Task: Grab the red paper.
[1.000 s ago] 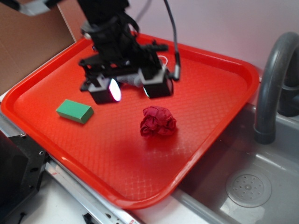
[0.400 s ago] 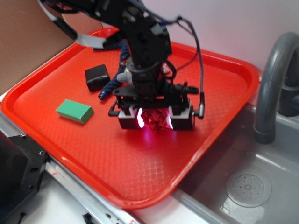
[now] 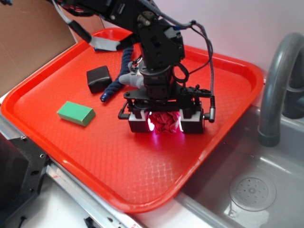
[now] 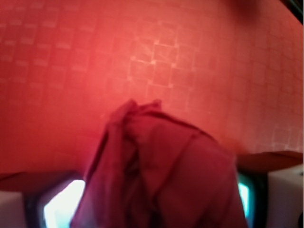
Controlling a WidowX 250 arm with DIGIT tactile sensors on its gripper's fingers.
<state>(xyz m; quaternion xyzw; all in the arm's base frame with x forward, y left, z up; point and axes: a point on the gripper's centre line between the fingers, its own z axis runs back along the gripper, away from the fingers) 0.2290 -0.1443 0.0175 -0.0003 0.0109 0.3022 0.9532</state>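
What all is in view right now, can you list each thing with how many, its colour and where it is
crumpled dark red paper ball: one, crimson, on the tray between the hand's fingers
large plastic tray: one, bright red-orange, under everything
rectangular green block: one, green, left part of the tray
small black box: one, black, far left part of the tray, beside the arm
grey sink basin: one, grey, right of the tray, with a round drain
curved grey faucet: one, grey, over the sink at the right edge
brown cardboard sheet: one, brown, upper left behind the tray
hand: one, black with white fingers, lowered around the paper ball, glowing pads either side
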